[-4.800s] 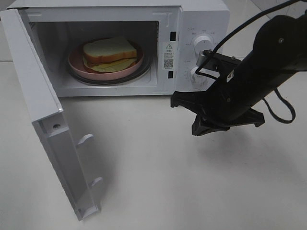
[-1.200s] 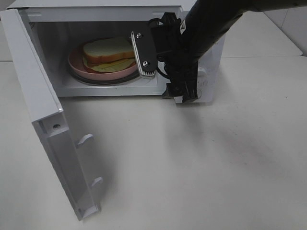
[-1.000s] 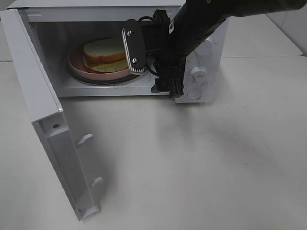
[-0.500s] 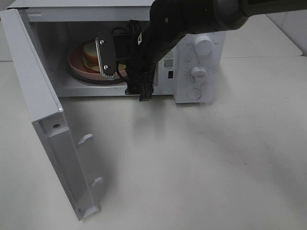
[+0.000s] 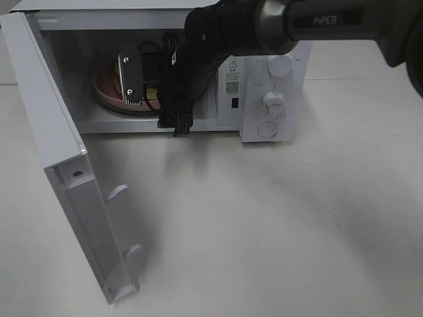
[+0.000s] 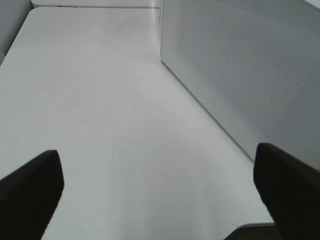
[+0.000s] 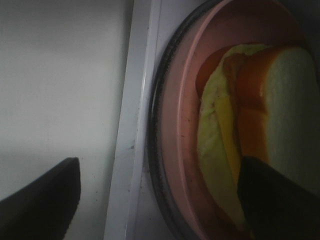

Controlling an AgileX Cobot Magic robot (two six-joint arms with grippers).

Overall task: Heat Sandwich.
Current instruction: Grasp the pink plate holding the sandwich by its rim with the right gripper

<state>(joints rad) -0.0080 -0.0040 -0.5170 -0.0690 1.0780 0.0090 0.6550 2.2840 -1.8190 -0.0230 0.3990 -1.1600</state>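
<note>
The sandwich, white bread with tan crust and pale yellow filling, lies on a round pink plate inside the open white microwave. My right gripper reaches into the cavity from the front right, open. Its jaws stand wide apart over the plate's front rim, one finger in front of the sandwich, which it hides in the high view. In the right wrist view the gripper is empty, one finger close by the sandwich. My left gripper is open and empty beside the microwave's perforated wall.
The microwave door stands swung out at the left, with its latch hooks pointing right. Two knobs and a round button sit on the control panel right of the cavity. The plate rests on a dark-rimmed turntable.
My right arm has swung from over the table in front of the microwave's control panel up and left into the cavity. Over the last second the open gripper slid left across the sandwich.
</note>
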